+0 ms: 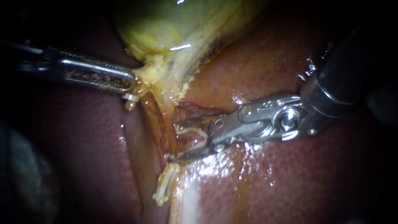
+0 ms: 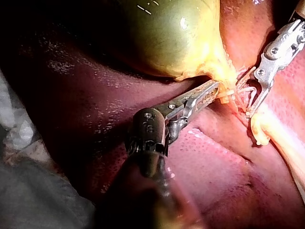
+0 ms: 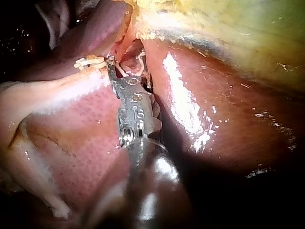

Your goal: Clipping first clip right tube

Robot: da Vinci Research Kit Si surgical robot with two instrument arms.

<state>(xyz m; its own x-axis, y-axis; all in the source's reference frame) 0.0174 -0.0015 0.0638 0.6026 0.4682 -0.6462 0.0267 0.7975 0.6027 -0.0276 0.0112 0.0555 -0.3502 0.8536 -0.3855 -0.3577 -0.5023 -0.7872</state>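
Note:
The yellow-green gallbladder (image 1: pixel 174 25) narrows to a pale neck. My left instrument (image 1: pixel 132 83) comes in from the left, its jaws shut on the yellow neck tissue (image 1: pixel 145 70). An amber tube (image 1: pixel 154 108) runs down from the neck over the liver (image 1: pixel 290 182). My right instrument (image 1: pixel 182 140) reaches in from the upper right with its jaws wide apart. They carry a white clip (image 1: pixel 195 136), and the jaw tips sit at the tube's right side. Whether the tube lies inside the clip I cannot tell. The right wrist view shows the same jaws (image 3: pixel 126 67) and clip (image 3: pixel 141 59).
A small white piece (image 1: pixel 129 97) sits just below my left instrument's tip. Whitish strands (image 1: pixel 163 188) lie on the tissue below the right instrument's jaws. In the left wrist view both instruments' tips (image 2: pixel 214 90) (image 2: pixel 248 102) stand close together under the gallbladder (image 2: pixel 176 38).

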